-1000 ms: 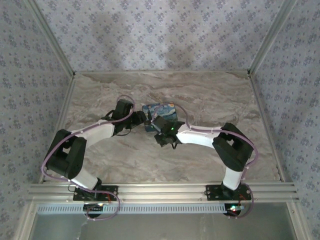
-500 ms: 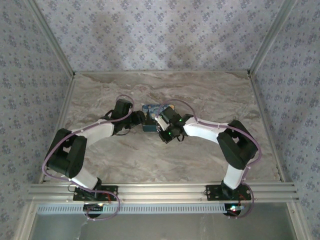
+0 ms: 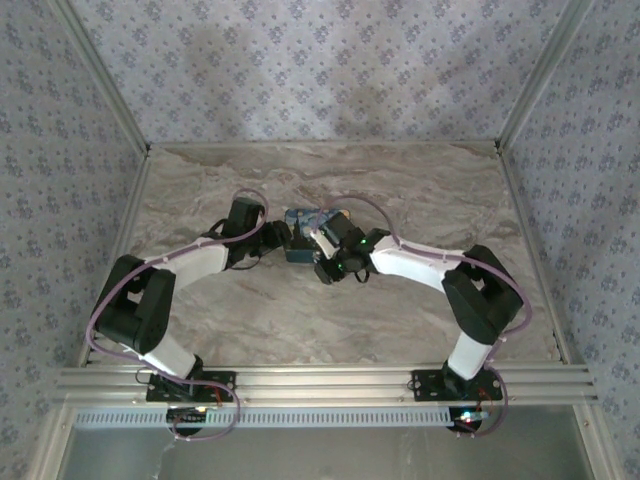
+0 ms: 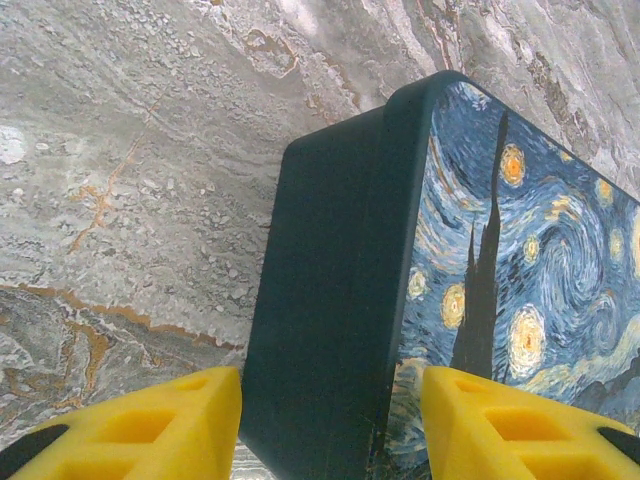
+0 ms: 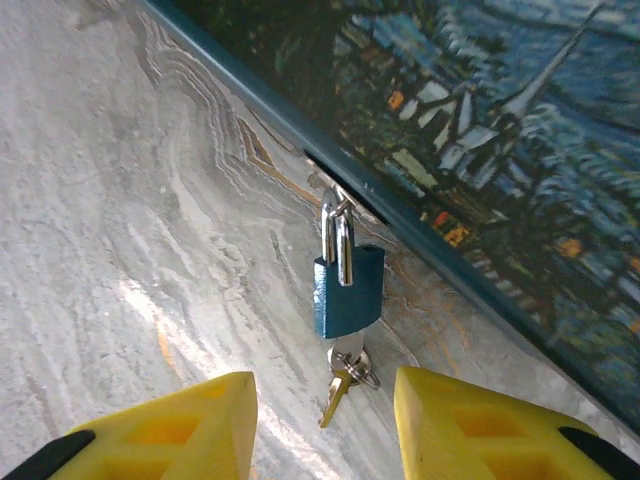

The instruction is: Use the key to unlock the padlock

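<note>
Down low, spotting the blue padlock (image 5: 347, 290) hooked to the front edge of the painted box (image 4: 340, 330), lying on the counter (image 5: 120, 250), with the key (image 5: 340, 378) at its bottom end. Holding the right gripper (image 5: 325, 425) released, 2 jaws wide apart, just short of the key. Straddling the box's corner with the left gripper (image 4: 330, 430); cannot tell whether clamped.

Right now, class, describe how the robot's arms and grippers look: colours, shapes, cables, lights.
The left arm and right arm have white tubular links between bulky black joints, each trailed by a looping lilac cable. A green light glows by the right wrist. The left gripper and right gripper carry blocky yellow fingers with moulded recesses and black parts at the outer sides.
</note>
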`<state>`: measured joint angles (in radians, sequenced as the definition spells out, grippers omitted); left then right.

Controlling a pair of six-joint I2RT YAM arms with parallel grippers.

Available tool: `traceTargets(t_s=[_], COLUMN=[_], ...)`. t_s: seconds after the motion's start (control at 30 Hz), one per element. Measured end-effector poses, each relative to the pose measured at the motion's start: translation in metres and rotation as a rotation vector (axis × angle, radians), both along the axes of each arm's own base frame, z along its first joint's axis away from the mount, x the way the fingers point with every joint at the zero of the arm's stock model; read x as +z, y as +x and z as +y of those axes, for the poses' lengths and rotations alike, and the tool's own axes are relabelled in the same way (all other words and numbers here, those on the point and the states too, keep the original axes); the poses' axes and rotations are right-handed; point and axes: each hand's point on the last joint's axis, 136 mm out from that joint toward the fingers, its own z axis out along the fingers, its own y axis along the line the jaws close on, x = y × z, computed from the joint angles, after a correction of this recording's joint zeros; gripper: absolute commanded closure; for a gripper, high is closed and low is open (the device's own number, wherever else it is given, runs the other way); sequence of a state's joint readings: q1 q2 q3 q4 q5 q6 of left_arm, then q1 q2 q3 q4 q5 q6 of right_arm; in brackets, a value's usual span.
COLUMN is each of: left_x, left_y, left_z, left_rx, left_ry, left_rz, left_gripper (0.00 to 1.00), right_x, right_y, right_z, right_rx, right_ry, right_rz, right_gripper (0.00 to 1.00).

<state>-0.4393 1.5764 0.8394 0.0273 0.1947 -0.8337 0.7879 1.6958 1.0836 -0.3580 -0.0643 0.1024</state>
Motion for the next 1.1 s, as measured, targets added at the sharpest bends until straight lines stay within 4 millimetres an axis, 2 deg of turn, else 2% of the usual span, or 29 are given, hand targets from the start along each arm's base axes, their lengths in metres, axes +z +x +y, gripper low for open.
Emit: traceTargets(t_s=[0.1,0.3,0.5,0.7,0.87,1.0,1.1], left_x=[0.0,0.0,0.001,0.001,0.001,0.001,0.0], left_y=[0.0,0.0,0.001,0.001,0.002,0.002,0.003], left_z=[0.0,0.0,0.0,0.001,0.002,0.003,0.002], left_rx=[0.0,0.001,0.0,0.0,0.005,0.005,0.005], left_ry=[0.0,0.0,0.0,0.002,0.002,0.002,0.002], left_rz=[0.0,0.0,-0.001,-0.003,-0.003,-0.002,-0.002], left_gripper=[0.5,0.5,0.5,0.5,0.5,0.5,0.5], right_x=[0.005,-0.002,-0.024,-0.039,-0.048,-0.048,-0.048], right_y=[-0.002,-0.007,-0.009,-0.004,0.0,0.003,0.005], right_z=[-0.001,-0.001,0.004,-0.004,-0.007,-0.008,-0.008], right_rx=[-0.027,-0.044,-0.048,-0.077,-0.098,-0.107,-0.103], right_ry=[0.037,0.021,-0.026,-0.089,-0.115,-0.12,-0.127], right_rz=[-0.008,-0.015,-0.027,-0.045,-0.05,-0.067,-0.078], right_gripper=[0.6,0.55,0.53,0.53,0.61,0.78,0.87])
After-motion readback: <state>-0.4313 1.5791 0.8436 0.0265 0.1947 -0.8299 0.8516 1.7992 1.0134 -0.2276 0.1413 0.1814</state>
